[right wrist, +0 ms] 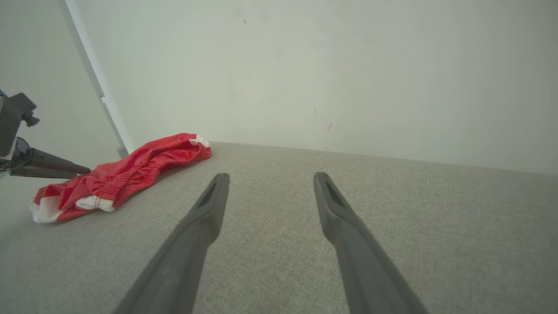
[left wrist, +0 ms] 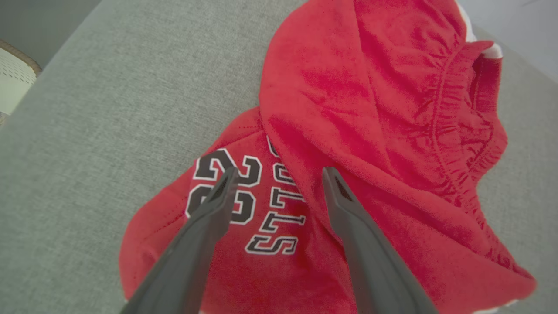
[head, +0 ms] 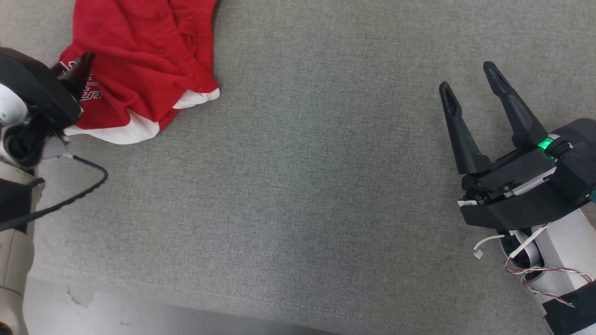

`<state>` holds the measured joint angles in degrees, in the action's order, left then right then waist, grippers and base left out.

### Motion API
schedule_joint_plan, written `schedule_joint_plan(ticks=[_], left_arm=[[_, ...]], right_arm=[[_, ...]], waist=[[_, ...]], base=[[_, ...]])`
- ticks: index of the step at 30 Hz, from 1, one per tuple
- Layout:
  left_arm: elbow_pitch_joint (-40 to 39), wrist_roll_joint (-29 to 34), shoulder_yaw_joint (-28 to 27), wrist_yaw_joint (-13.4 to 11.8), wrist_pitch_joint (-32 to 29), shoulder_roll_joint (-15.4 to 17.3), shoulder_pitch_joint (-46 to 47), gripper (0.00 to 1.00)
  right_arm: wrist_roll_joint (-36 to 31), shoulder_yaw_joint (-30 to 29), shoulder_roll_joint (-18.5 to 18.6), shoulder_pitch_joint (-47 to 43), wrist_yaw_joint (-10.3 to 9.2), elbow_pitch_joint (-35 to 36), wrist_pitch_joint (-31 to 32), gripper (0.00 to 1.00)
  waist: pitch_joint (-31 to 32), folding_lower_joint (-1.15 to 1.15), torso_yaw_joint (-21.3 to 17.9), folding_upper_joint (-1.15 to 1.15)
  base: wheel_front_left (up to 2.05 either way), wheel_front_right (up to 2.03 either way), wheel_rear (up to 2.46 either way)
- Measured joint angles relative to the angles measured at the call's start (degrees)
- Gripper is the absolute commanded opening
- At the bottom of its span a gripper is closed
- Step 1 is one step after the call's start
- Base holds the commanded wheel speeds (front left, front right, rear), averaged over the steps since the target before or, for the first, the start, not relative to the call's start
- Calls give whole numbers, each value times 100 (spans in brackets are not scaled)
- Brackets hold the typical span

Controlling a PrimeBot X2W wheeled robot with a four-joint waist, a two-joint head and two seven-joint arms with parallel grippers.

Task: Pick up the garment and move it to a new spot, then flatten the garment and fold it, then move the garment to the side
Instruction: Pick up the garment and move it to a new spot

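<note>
Grey fabric surface (head: 298,186) carries crumpled red shorts (head: 139,60) at its far left. Left gripper (left wrist: 279,176) hangs over the numbered leg, fingers apart. Right gripper (head: 467,76) hovers well apart, also spread. A shallow pinch might catch one layer only, letting the bundle sag and drag.

Garment (head: 139,60): red, white trim, crumpled at upper left on grey cloth (head: 298,195).
Left gripper (head: 74,65): tips over the garment's lettered edge.
Right gripper (head: 466,77): at right, fingers spread, well apart from garment.
</note>
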<state>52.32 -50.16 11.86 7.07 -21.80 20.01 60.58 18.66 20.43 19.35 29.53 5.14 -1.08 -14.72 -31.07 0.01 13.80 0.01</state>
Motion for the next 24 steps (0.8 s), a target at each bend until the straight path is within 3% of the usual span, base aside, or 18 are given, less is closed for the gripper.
schedule_joint_plan(ticks=[14,15,16,18,19,24], left_arm=[[615,-73,385,44,-1413,-63,104,100],[635,-79,400,43,-1528,-63,123,94],[649,-82,414,43,-1624,-62,123,80],[639,-129,485,43,-1753,-48,122,5],[639,-129,485,43,-1753,-48,122,0],[535,-255,617,43,-2005,-37,113,0]], right_arm=[[0,-99,-26,24,42,-152,0,100],[-1,-99,-34,24,42,-157,0,100],[-1,-99,-43,23,42,-163,0,100],[-1,-100,-47,20,42,-188,0,100],[-1,-100,-47,20,42,-188,0,100],[-1,-103,-82,1,44,-307,0,100]], waist=[[32,-1,-82,-1],[41,-2,-82,-1],[50,-2,-82,-1],[68,-1,-81,-1],[68,-1,-81,-1],[141,-1,-82,-1]], base=[[0,0,0],[0,0,0],[0,0,0],[0,0,0],[0,0,0],[0,0,0]])
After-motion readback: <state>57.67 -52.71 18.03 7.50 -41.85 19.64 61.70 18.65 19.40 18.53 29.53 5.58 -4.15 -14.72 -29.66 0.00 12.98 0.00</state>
